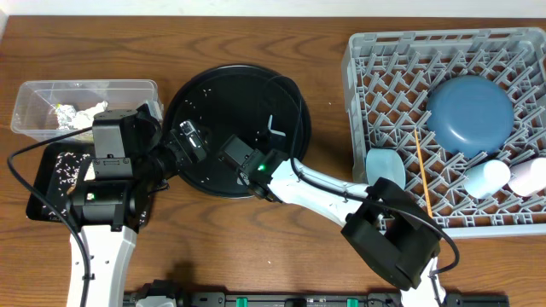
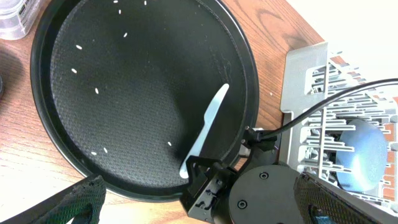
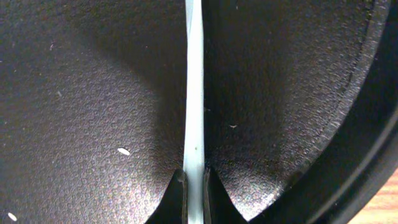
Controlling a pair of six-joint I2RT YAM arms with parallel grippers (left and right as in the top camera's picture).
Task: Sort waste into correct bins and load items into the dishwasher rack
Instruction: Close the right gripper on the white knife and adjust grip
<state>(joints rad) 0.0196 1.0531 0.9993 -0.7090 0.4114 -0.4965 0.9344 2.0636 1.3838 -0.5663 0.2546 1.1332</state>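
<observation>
White knife [image 3: 194,93] pinched, right end effector [image 3: 194,179] low over tray [image 3: 74,93]

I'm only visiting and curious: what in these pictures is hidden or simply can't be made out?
- Overhead: the left arm covers part of the shallow black tray, so whatever lies beneath is hidden.
- Overhead: the frame's right edge cuts off the dishwasher rack.
- Right wrist: the white knife, clamped edge-on in the right tool, runs off the top and bottom edges, so neither end shows.
</observation>
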